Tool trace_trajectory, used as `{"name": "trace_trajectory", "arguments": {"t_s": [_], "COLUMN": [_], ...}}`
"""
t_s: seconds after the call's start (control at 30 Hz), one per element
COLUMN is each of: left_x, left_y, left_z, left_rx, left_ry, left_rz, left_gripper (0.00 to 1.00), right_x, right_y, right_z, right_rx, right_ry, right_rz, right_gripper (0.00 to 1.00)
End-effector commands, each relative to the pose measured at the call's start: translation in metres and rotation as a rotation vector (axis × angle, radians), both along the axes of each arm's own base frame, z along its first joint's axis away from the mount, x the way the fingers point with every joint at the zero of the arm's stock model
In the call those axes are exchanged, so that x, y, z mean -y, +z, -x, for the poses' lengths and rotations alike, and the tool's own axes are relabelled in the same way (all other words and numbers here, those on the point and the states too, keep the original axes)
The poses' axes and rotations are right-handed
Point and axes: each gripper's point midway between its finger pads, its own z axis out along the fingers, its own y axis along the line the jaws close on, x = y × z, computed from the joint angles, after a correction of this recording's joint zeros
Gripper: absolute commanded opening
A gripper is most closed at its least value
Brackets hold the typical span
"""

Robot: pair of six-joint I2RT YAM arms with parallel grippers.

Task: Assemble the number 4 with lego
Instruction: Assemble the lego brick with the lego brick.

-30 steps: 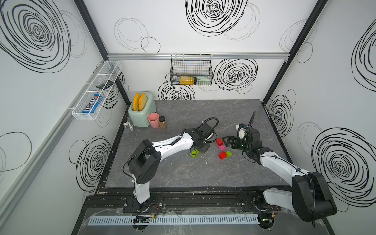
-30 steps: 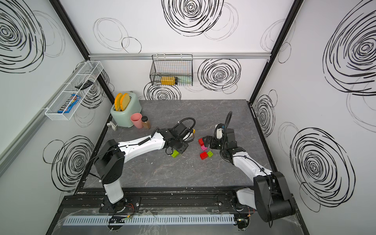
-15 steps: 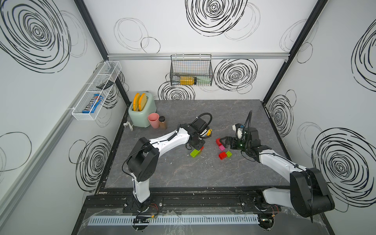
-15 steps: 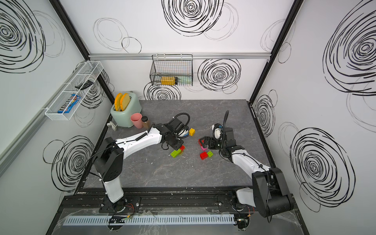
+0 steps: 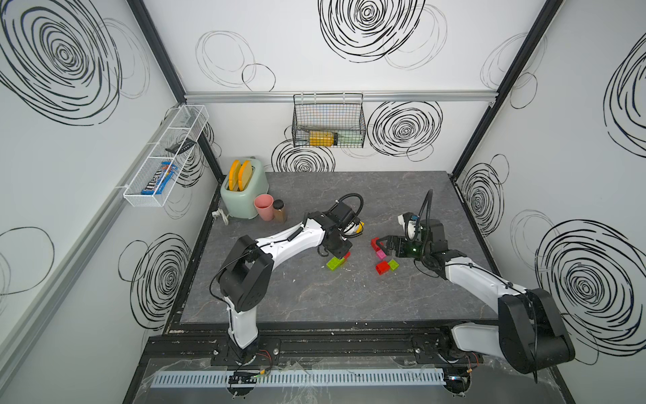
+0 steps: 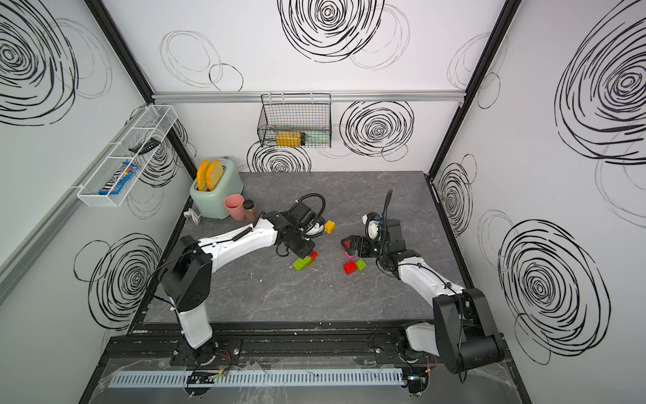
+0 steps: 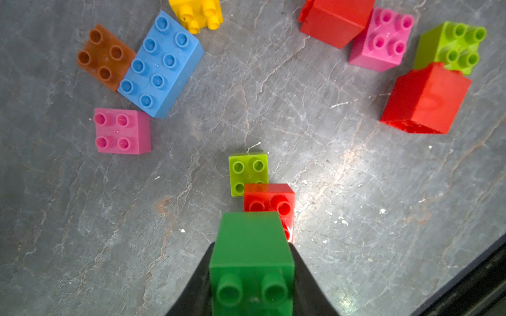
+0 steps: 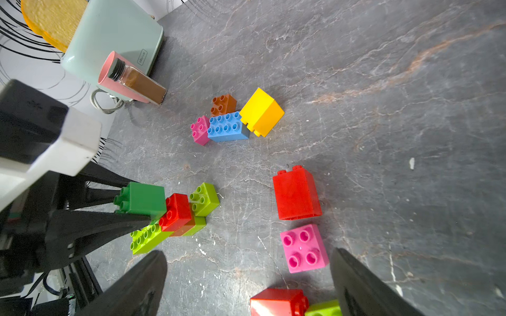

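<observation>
On the bench (image 5: 314, 297), the mint toaster (image 5: 244, 199), pink cup (image 5: 263, 207) and spice bottle (image 5: 279, 211) crowd the ten o'clock corner, far from the lego (image 5: 382, 267). The left gripper (image 7: 252, 245) clamps a dark green brick (image 7: 250, 262) over the lime-and-red stack (image 8: 175, 214), a yellow brick (image 6: 329, 226) at its one o'clock. The right gripper (image 8: 247, 253) gapes wide over a pink brick (image 8: 304, 247) hemmed by red bricks (image 8: 297, 193).

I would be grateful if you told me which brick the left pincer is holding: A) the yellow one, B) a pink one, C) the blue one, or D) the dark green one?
D: in the left wrist view the left pincer is closed on the dark green brick, one finger on each side of it.
</observation>
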Motion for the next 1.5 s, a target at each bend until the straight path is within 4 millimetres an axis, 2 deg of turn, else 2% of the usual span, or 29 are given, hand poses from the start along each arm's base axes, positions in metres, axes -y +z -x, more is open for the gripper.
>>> {"name": "trace_trajectory", "arguments": {"t_s": [0.0,0.17,0.47,0.6,0.97,1.3,1.47], "left_x": [0.000,0.003,-0.002,0.002,-0.005,-0.018,-0.022], "left_y": [0.005,0.006,-0.007,-0.009,-0.033,-0.076,-0.089], "left_z": [0.009,0.011,0.018,0.023,0.026,0.067,0.085], "left_rx": [-0.015,-0.016,-0.055,-0.080,-0.096,-0.212,-0.292], "left_ry": [-0.054,-0.083,-0.113,-0.127,-0.118,-0.309,-0.381], "left_rz": [0.001,0.004,-0.043,-0.021,-0.082,-0.210,-0.231], "left_gripper": [0.00,0.00,0.00,0.00,0.00,0.00,0.00], "right_x": [-0.003,-0.004,-0.004,-0.005,-0.006,-0.007,-0.006], "right_y": [0.009,0.008,0.006,0.005,0.004,0.000,0.000], "right_z": [-0.004,-0.003,-0.003,-0.003,-0.003,-0.002,-0.003], "right_rx": [0.027,0.023,0.021,0.017,0.012,0.007,0.006], "right_ry": [0.020,0.027,0.029,0.029,0.034,0.038,0.034], "right_rz": [-0.008,-0.009,-0.008,-0.006,-0.001,0.028,0.039], "right_gripper": [0.98,0.98,0.97,0.97,0.97,0.97,0.97]}}
